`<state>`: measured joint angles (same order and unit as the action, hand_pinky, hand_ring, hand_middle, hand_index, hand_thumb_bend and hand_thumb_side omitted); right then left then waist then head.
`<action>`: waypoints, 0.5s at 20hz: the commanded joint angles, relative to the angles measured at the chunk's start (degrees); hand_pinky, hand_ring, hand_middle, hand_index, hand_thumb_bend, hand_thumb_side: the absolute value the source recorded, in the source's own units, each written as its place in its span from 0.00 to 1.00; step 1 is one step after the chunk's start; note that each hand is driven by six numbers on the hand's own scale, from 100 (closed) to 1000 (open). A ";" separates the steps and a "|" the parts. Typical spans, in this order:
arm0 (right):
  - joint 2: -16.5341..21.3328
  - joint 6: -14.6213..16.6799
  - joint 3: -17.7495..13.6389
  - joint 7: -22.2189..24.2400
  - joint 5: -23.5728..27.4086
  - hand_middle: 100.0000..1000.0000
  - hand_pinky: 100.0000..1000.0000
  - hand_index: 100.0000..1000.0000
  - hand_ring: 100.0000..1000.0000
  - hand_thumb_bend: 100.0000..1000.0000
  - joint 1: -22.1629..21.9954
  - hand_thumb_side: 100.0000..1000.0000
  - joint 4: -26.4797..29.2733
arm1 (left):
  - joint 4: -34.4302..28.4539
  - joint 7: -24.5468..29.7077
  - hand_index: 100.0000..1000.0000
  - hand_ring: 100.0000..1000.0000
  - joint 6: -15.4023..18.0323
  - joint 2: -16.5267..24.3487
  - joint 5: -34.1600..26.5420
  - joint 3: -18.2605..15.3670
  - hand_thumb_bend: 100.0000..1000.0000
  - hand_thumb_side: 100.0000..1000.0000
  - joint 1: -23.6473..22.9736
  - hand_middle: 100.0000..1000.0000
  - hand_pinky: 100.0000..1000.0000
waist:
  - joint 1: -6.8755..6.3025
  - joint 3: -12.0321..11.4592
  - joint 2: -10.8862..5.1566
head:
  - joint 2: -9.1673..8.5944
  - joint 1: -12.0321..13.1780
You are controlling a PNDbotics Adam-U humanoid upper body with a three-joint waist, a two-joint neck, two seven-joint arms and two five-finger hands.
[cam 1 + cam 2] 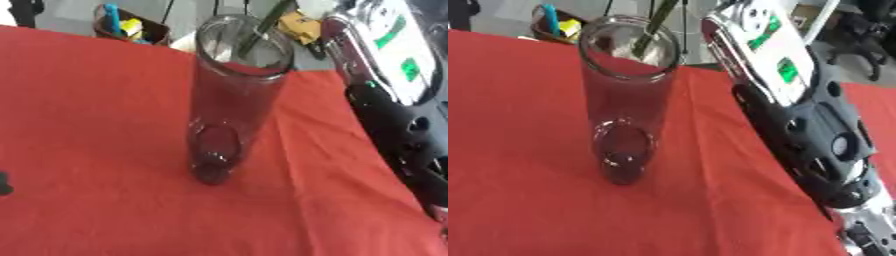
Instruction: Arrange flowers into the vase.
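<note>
I see my right arm [815,135] along the right side of the red tablecloth [96,125], its forearm black and white with green labels; I cannot tell how the hand's fingers stand. A small dark shape [4,184] shows at the left edge. The clear glass vase [229,100] stands upright mid-table. A green stem [654,22] shows at its rim. Beyond the table sits a box [131,27] of coloured items.
</note>
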<state>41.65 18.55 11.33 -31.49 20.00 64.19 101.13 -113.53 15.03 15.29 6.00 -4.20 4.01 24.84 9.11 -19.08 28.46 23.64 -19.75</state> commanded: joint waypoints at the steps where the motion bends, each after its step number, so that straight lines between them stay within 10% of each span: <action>1: 1.81 1.32 -0.41 -0.15 -1.54 0.00 0.00 0.00 0.00 0.00 0.84 0.49 1.06 | -1.06 0.06 0.77 0.55 -0.16 0.61 -0.22 -0.06 0.00 0.98 0.50 0.80 0.48 | -0.31 0.01 -1.75 | -0.75 -0.14; 10: 3.14 4.22 1.08 1.46 -8.65 0.00 0.00 0.00 0.00 0.00 -0.34 0.53 1.23 | -1.06 0.15 0.77 0.56 -0.23 0.79 -0.05 -0.13 0.00 0.98 0.49 0.80 0.48 | 0.10 0.04 -1.62 | -0.61 0.19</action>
<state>42.61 22.35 12.65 -30.52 12.71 63.13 101.30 -113.53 15.14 15.17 6.03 -4.21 4.01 24.85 9.68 -19.12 28.46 23.55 -19.71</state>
